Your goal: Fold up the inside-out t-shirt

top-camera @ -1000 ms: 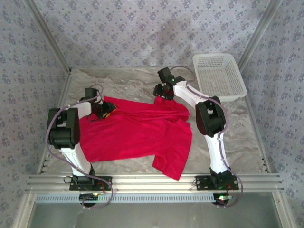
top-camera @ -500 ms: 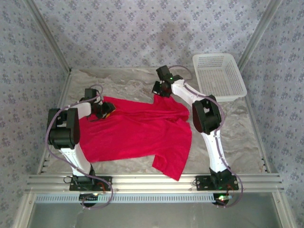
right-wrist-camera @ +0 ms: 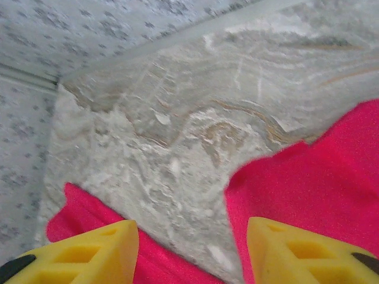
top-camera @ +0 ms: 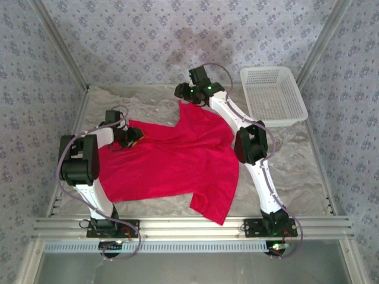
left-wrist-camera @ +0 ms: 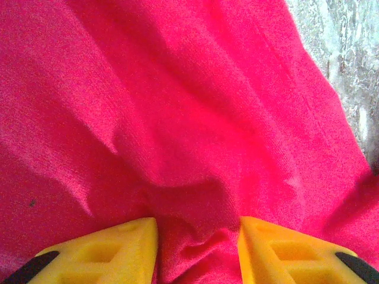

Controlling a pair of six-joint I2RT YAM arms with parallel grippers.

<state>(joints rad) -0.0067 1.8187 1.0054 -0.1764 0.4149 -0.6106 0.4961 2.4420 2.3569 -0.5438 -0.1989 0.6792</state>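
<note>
The bright red t-shirt lies spread across the middle of the marble table, one sleeve hanging toward the near edge. Its far part lies spread out below my raised right gripper at the back centre. In the right wrist view, the right gripper has its jaws apart, with red cloth beyond both fingers and bare table between them. My left gripper rests on the shirt's far left corner. In the left wrist view, the left gripper is open over a small raised fold of shirt.
A white slatted plastic basket stands at the back right corner. Patterned walls close the table on three sides, and an aluminium rail runs along the near edge.
My right gripper has moved back, left and upward, and the shirt's far right part has been spread out toward the back. The left arm has stayed still.
</note>
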